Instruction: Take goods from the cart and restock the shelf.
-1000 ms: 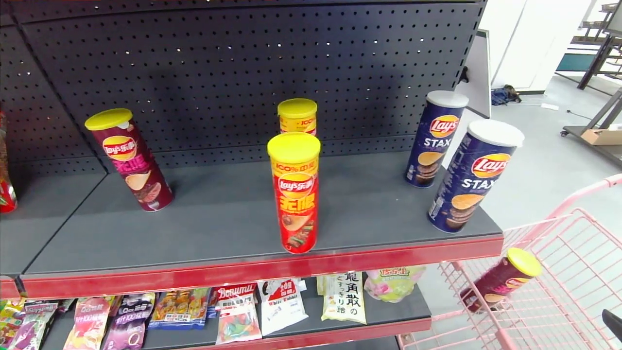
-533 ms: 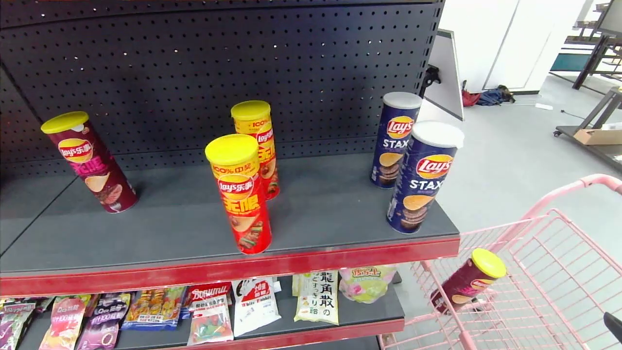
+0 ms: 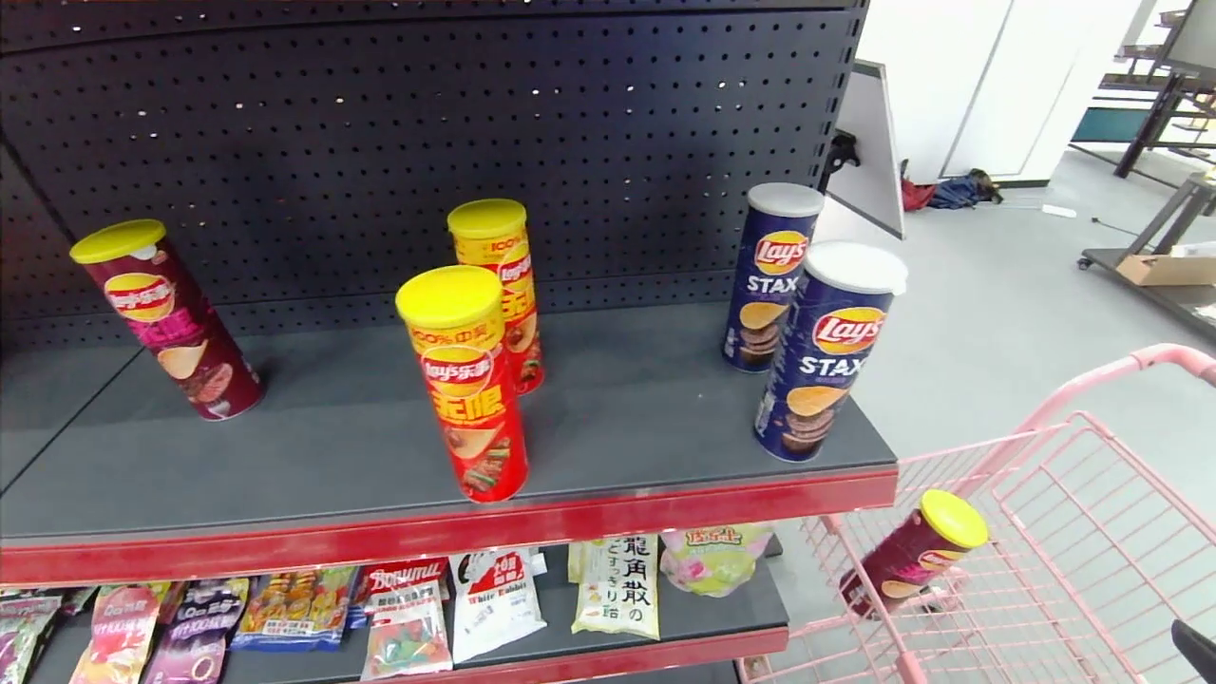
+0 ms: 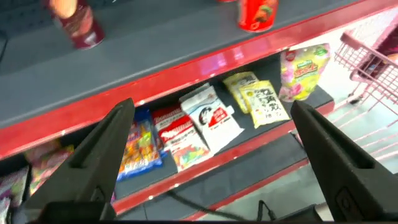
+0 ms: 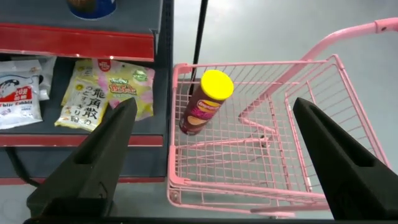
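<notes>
- The whole head view has slid across over the last second. That is the camera swinging towards the cart side, not the goods moving.
- On the dark grey shelf board with the red front edge [image 3: 617,418], nothing has budged. The maroon tube with the yellow lid [image 3: 166,318] stands at the left end. The two red tubes with yellow lids [image 3: 465,385] stand mid-shelf, one behind the other. The two navy tubes with white lids [image 3: 822,351] stand at the right end.
- The swing brings more of the pink wire cart [image 3: 988,449] into view, just off the shelf's right end.
- The item to restock is a second maroon chip tube with a yellow lid [image 3: 910,556]. It lies tilted inside the cart, leaning against the wire side nearest the shelf, and has not been lifted.
- The right gripper [image 5: 214,102] hangs above the cart with its fingers spread wide and empty. The maroon tube sits between them in its wrist view, well below.
- The left gripper [image 4: 211,107] is likewise spread and empty. It faces the shelf's red edge and the snack bags on the lower shelf [image 4: 205,121].
- My read is that the robot is lining up for the pick. The right arm looks best placed, and the open space beside the shelved maroon tube is a likely home.
</notes>
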